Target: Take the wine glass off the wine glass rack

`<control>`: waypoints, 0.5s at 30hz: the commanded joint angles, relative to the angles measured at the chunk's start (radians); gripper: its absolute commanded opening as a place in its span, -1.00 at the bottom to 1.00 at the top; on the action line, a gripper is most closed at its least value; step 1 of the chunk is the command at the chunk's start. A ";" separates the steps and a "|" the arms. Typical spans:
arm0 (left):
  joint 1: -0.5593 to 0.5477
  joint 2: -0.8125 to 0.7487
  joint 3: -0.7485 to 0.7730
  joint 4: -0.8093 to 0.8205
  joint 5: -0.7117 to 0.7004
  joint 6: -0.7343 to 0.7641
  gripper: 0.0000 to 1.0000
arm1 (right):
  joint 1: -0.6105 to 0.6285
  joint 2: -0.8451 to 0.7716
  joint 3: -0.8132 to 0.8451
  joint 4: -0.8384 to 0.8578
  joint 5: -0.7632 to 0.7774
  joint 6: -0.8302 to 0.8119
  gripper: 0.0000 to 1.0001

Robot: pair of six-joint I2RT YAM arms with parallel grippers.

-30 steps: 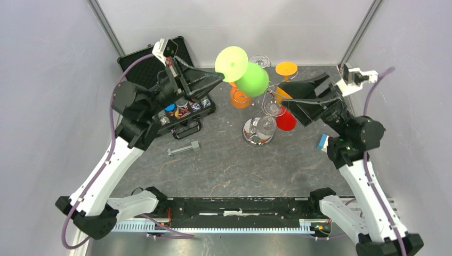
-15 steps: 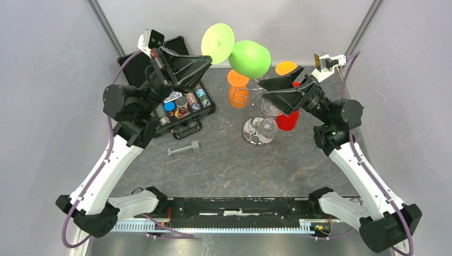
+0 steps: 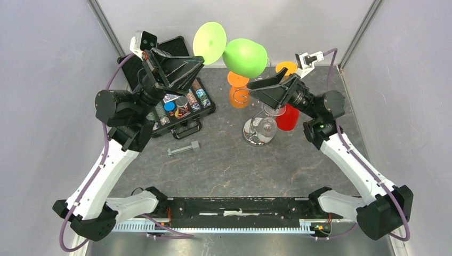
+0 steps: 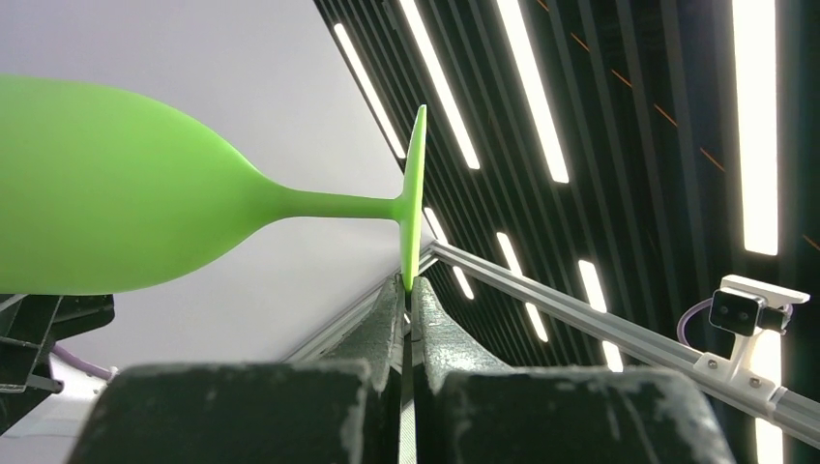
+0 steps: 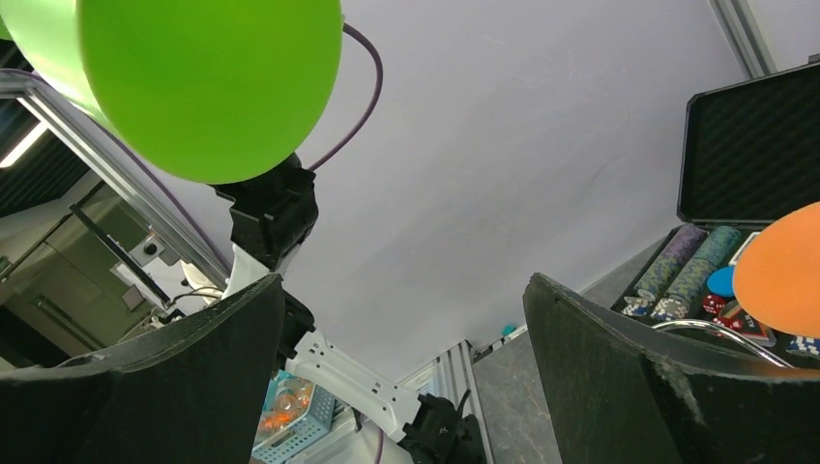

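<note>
**Top external view.** The green wine glass (image 3: 244, 57) is off the wine glass rack (image 3: 259, 130). It hangs in the air at about 11 o'clock from the rack's mirror-like base. It lies on its side, with the bowl toward 3 o'clock and the round foot toward 9 o'clock. The left hand (image 3: 201, 60) grips the rim of that foot. The right hand (image 3: 256, 88) sits just below the bowl, over the rack, and I cannot tell from here whether it touches the glass. On the rack, a clear glass (image 3: 273, 109) hangs near the post. A red glass (image 3: 286, 118) is at 3 o'clock from the base and an orange glass (image 3: 240, 96) at 10 o'clock. An open black case of poker chips (image 3: 181, 104) lies on the desk (image 3: 229, 165) at 9 o'clock from the rack. A small grey bolt (image 3: 183, 149) lies at 6 o'clock from the case.

**Left wrist view.** The left hand (image 4: 406, 285) is nearly closed, and its 2 fingers (image 4: 382, 319) pinch the lower edge of the green wine glass (image 4: 106, 213) foot. The stem runs level toward 9 o'clock. A small camera (image 4: 749, 314) sits on a rail at 4 o'clock.

**Right wrist view.** The right hand (image 5: 403, 280) is spread wide and holds nothing. The green wine glass (image 5: 208, 82) bowl is at 10 o'clock, above the fingers (image 5: 174, 377). The orange glass (image 5: 783, 280) and the chip case (image 5: 735, 174) are at 3 o'clock.
</note>
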 commanded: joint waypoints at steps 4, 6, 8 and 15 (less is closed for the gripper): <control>-0.003 -0.009 0.032 0.006 -0.032 0.003 -0.96 | 0.004 -0.037 0.072 0.038 -0.003 0.001 0.96; -0.002 -0.003 0.036 -0.004 -0.040 0.020 -0.95 | 0.004 -0.055 0.082 0.038 -0.003 0.001 0.96; -0.003 0.009 0.045 -0.007 -0.047 0.036 -0.96 | 0.003 -0.076 0.077 0.038 -0.003 0.001 0.96; -0.003 0.054 0.062 0.015 -0.049 0.050 -0.96 | 0.004 -0.182 0.111 0.173 0.192 -0.339 0.94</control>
